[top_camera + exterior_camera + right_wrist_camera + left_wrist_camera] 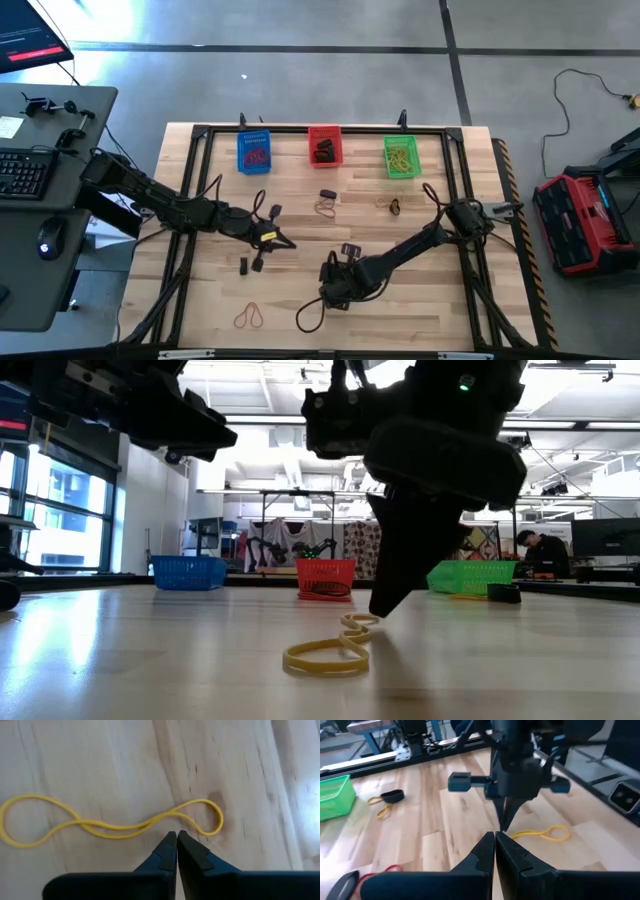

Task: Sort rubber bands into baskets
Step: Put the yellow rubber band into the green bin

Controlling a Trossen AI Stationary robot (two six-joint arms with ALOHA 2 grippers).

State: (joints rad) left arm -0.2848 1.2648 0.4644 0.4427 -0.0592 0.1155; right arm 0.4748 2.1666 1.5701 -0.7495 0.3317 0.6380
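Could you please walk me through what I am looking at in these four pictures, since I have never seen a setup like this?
Two dark robot arms work at a wooden table. One picture looks straight down, one looks level across the tabletop, and two come from cameras on the wrists. At the far edge stand a blue basket, a red basket and a green basket, each already holding some rubber bands; more bands lie loose on the wood. The right gripper is down near the table's middle, shut, its tips at a yellow rubber band lying twisted on the table; whether the band is actually pinched cannot be told. The left gripper is shut on nothing, above the table's left part.
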